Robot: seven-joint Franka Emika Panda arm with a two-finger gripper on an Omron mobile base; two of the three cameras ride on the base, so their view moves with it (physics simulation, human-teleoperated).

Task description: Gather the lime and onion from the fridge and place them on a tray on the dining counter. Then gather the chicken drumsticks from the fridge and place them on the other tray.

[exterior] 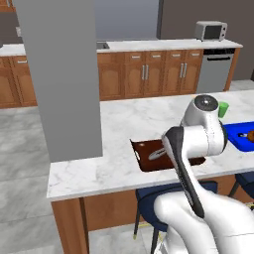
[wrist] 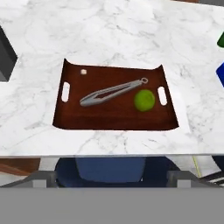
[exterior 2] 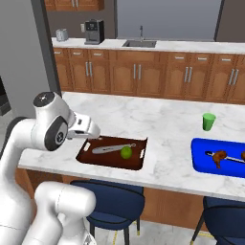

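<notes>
One lime point(wrist: 144, 99), small, round, bright green, lying inside dark reddish-brown tray point(wrist: 114, 120) just beside grey tongs point(wrist: 113, 92). One blue tray point(exterior 2: 209, 165) to right, two brown drumsticks point(exterior 2: 219, 157) on it. One green cup point(exterior 2: 208, 121) nearby. Marble surface point(exterior 2: 158, 119) carries all. Pincer fingers apart, holding nothing.

Colours on the dining counter point(wrist: 109, 26)
White-grey veined marble; dark reddish-brown tray point(wrist: 113, 118), bright-green lime point(wrist: 144, 99), grey tongs point(wrist: 111, 92), blue tray point(exterior 2: 201, 160).
</notes>
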